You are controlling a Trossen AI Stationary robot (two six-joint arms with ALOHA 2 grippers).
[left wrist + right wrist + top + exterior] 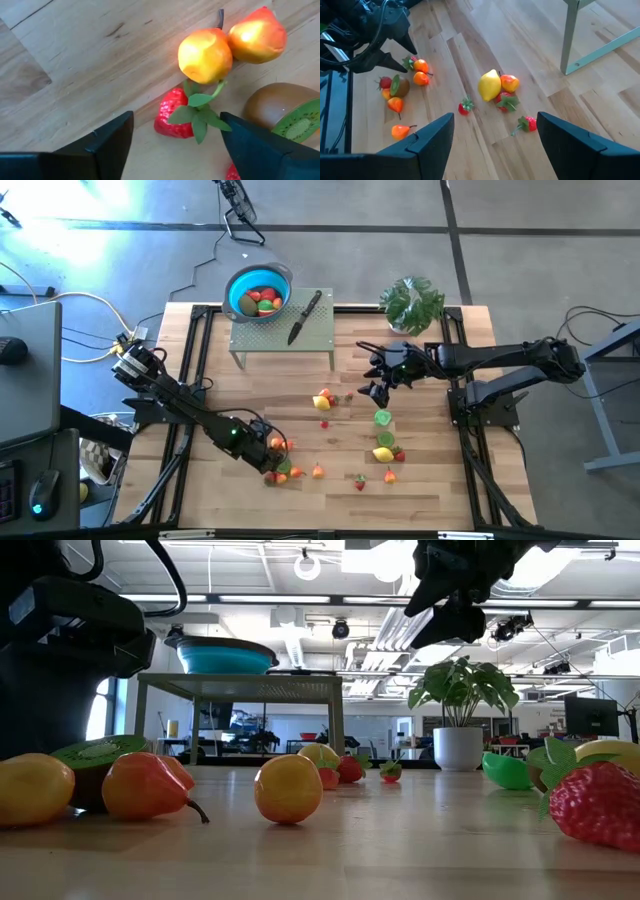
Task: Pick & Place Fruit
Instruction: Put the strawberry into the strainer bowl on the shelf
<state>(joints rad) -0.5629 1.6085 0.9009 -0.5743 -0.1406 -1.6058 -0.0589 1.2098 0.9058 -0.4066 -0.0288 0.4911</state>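
Small toy fruit lies scattered on the wooden table (430, 480). My left gripper (176, 115) points steeply down over a near-left cluster (280, 460), open. A red strawberry (172, 120) lies on the wood between its fingers, untouched. Just beyond it lie two orange-yellow pears (205, 55) and a kiwi half (285, 112). My right gripper (376, 385) hangs open and empty above the table's far right part. It looks down on a lemon (489, 85) and strawberries (465, 106). The blue bowl (258, 290), with fruit in it, stands on a small grey-green stand (285, 335).
A black-handled knife (305, 315) lies on the stand beside the bowl. A potted plant (412, 302) stands at the far right corner. More fruit lies mid-table: an orange piece (322, 400), a green piece (383, 418) and a lemon (383, 453). Black frame rails (195, 370) run along both sides.
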